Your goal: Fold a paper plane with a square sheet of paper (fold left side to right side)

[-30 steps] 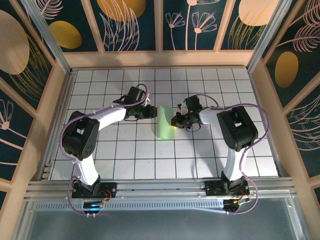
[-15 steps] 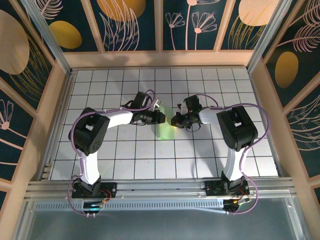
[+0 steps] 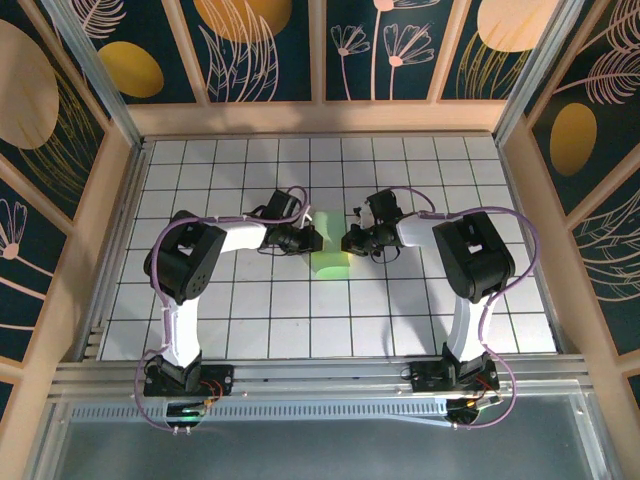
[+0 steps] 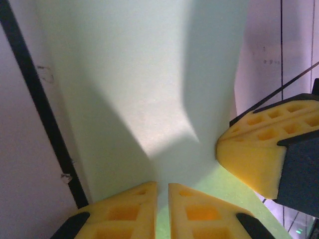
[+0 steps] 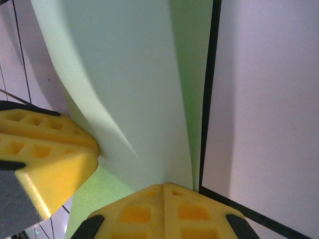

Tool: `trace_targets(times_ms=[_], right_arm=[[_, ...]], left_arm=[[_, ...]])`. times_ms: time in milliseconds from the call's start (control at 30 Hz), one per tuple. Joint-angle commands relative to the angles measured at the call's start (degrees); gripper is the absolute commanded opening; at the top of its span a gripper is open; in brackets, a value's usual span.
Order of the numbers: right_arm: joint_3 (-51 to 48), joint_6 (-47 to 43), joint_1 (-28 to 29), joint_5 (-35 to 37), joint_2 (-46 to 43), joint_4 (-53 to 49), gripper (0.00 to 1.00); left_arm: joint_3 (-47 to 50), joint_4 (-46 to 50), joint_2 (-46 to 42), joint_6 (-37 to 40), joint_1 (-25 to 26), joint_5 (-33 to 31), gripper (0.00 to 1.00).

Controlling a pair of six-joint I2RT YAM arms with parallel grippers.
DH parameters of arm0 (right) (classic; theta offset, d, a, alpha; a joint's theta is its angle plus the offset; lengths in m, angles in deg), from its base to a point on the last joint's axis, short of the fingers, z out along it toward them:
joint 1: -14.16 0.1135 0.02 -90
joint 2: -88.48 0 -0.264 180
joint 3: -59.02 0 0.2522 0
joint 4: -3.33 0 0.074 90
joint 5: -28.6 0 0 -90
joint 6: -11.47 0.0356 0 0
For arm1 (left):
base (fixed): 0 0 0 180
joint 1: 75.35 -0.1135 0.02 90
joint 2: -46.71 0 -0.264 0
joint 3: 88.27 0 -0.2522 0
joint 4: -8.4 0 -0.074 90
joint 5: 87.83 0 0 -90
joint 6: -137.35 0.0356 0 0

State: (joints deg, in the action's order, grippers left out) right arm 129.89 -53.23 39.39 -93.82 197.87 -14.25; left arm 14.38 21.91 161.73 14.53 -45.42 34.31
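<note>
Left wrist: plain pale-green paper

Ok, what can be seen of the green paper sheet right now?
The thin pale-green sheet of paper is plain and unmarked. It is bowed into soft bends rather than lying flat on the white grid table, with no sharp crease showing. It sits mid-table, where the right hand pinches it and the left hand is at the opposite side, still partly open.
</note>
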Motion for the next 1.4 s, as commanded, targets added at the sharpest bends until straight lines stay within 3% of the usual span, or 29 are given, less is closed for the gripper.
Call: trace_targets(times_ms=[0, 300, 633, 833, 1367], right_arm=[[-1.6, -2.3, 0.5, 10.4, 5.2, -7.6, 0.00], [-1.7, -2.3, 0.4, 10.6, 5.0, -7.6, 0.00], [-1.9, -2.0, 0.5, 9.9, 4.6, -7.2, 0.00], [-1.9, -1.9, 0.6, 9.8, 4.8, -7.0, 0.00], [-1.9, -2.0, 0.9, 9.7, 4.6, -6.9, 0.00]], left_arm=[[2.4, 1.6, 0.2, 0.5, -1.5, -2.0, 0.15], [7.6, 0.1, -3.2, 2.1, -5.7, -1.6, 0.13], [6.4, -3.7, -9.4, 0.7, -3.3, 1.6, 0.07], [1.6, -3.7, -5.9, -0.1, 1.5, 2.2, 0.07], [0.2, -1.4, 0.6, 1.6, 1.8, 0.2, 0.06]])
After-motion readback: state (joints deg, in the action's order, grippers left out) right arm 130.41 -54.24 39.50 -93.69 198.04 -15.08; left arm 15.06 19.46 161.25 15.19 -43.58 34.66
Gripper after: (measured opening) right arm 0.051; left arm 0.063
